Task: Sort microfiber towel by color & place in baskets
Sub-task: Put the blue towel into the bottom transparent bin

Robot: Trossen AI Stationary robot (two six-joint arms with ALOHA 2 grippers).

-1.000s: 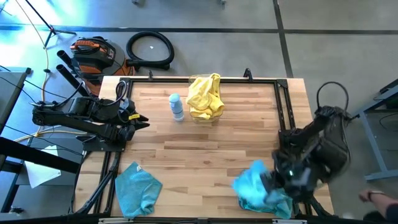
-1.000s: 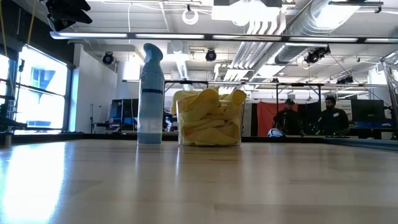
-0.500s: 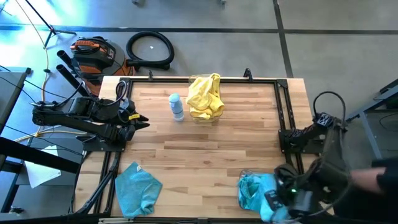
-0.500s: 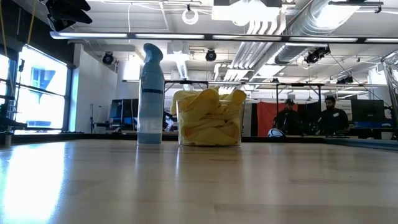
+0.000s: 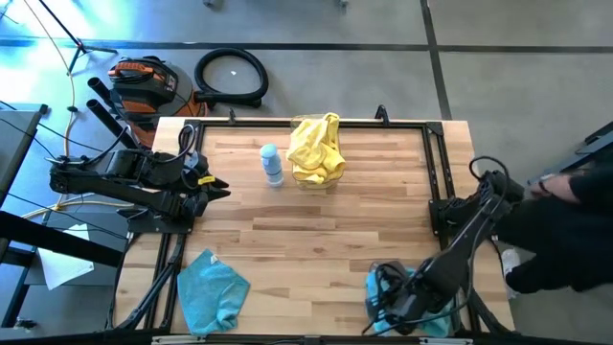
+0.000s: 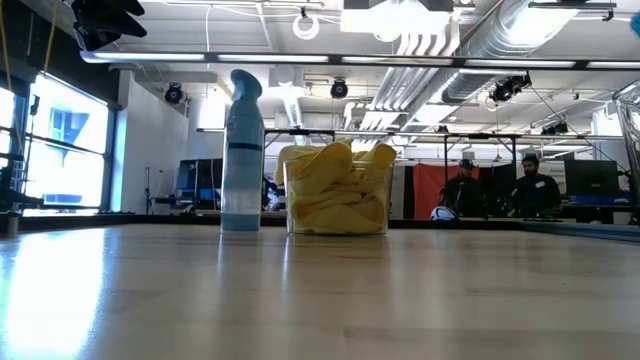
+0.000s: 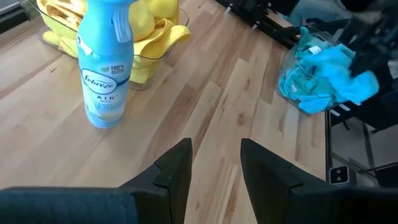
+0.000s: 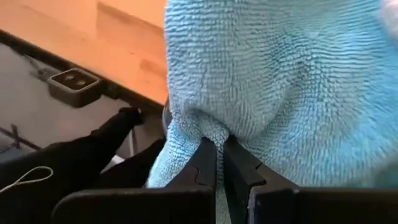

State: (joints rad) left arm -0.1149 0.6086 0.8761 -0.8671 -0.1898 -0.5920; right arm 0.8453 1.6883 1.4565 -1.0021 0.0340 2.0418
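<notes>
The table (image 5: 316, 230) is pale butcher-block wood with a black frame along its edges. The left arm (image 5: 124, 182) waits at the table's left edge, its gripper (image 5: 218, 189) pointing inward with the two fingers (image 7: 177, 174) standing apart and empty. The right arm (image 5: 469, 235) reaches from the right edge down to the near right corner, where its gripper (image 8: 219, 163) is clamped together on a fold of teal towel (image 8: 273, 81); the cloth shows a fine looped, ribbed weave and hangs bunched around the fingertips.

At the far middle of the table stands a clear basket (image 5: 316, 177) filled with crumpled bright yellow towels (image 5: 316, 144), which rise above its rim and drape over one side; in the low view they sit as soft folds inside the see-through walls (image 6: 335, 200). A second clear basket (image 7: 292, 87) sits at the near right corner, holding crumpled teal towels (image 5: 393, 292), with the right gripper just over it. Another teal towel (image 5: 213, 289) lies loose and rumpled on the near left part of the table, well apart from both baskets.

A white-and-blue spray bottle (image 5: 272, 163) stands upright just beside the yellow basket, on its left.
</notes>
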